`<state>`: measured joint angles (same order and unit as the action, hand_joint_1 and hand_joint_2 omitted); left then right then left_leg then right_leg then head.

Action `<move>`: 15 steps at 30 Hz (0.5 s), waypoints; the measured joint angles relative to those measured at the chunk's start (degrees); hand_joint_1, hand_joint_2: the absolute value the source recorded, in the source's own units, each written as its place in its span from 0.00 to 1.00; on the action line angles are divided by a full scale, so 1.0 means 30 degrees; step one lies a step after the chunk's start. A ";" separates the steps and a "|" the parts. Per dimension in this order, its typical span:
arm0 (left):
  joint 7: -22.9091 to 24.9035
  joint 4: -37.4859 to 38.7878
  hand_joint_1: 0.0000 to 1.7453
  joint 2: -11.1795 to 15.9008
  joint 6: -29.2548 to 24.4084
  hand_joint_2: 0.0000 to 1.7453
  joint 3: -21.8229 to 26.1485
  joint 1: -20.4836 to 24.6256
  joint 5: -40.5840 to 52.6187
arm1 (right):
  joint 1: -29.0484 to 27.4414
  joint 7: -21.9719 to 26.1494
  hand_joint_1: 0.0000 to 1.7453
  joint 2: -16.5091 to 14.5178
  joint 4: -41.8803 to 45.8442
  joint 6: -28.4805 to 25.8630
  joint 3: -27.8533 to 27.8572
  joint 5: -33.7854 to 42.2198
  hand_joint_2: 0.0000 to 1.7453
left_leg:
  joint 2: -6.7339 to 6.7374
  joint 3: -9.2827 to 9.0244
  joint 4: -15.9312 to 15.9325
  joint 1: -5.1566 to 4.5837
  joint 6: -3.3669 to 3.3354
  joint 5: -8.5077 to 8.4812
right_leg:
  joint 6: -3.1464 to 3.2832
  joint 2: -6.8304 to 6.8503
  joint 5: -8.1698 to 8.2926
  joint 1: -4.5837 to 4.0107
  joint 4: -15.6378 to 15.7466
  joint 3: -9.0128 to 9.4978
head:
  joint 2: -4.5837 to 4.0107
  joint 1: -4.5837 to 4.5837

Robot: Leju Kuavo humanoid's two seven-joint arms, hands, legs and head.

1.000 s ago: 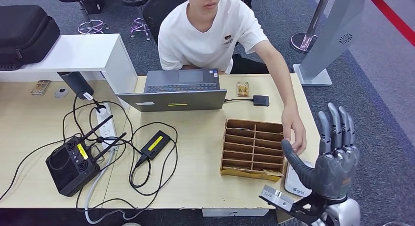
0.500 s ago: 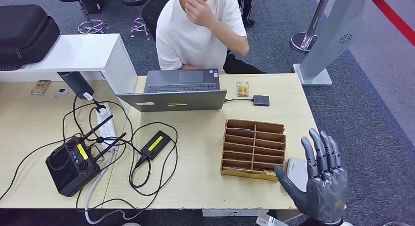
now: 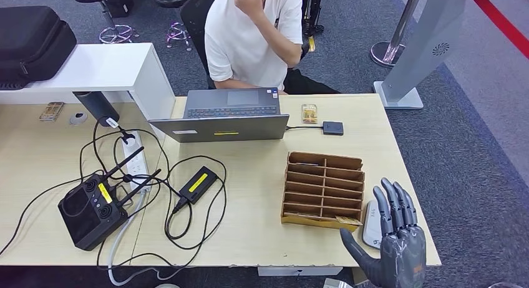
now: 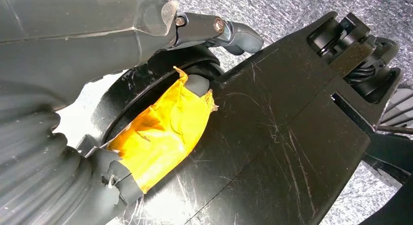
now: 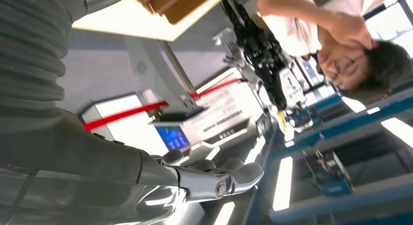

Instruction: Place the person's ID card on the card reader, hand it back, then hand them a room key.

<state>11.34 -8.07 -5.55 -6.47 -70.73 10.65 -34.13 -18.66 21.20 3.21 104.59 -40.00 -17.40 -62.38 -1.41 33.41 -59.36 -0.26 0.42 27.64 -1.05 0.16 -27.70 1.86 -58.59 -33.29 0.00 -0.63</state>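
One right hand [image 3: 394, 250], dark grey and smooth, is up at the front right corner of the table [image 3: 262, 238]. Its fingers are straight and close together, and it holds nothing. One white card reader [image 3: 372, 224] with round corners lies flat at that corner, partly behind the hand. Just beside it sits one brown wooden box [image 3: 322, 189] with many small slots. One grey laptop [image 3: 223, 115] stands at the far edge. One person [image 3: 252, 38] in a white shirt sits there. I cannot tell how the left hand [image 4: 122, 35] is.
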 joint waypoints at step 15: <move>0.0026 0.0000 0.00 0.0007 0.0026 1.00 -0.0310 0.0031 -0.0011 | 0.0256 -0.0685 0.00 0.0102 -0.2949 0.0000 -0.0539 0.0240 1.00 | -0.0001 0.0004 0.0001 0.0000 -0.0001 0.0001 | 0.0000 0.0000 0.0000 0.0000 0.0000 0.0000 | 0.0000 -0.0002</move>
<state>11.41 -8.07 -5.53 -6.39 -71.66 10.74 -34.16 -17.89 19.14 3.52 95.75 -40.00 -19.02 -61.66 -1.41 33.42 -59.36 -0.26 0.42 27.65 -1.05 0.16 -27.70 1.86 -58.59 -33.29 0.00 -0.64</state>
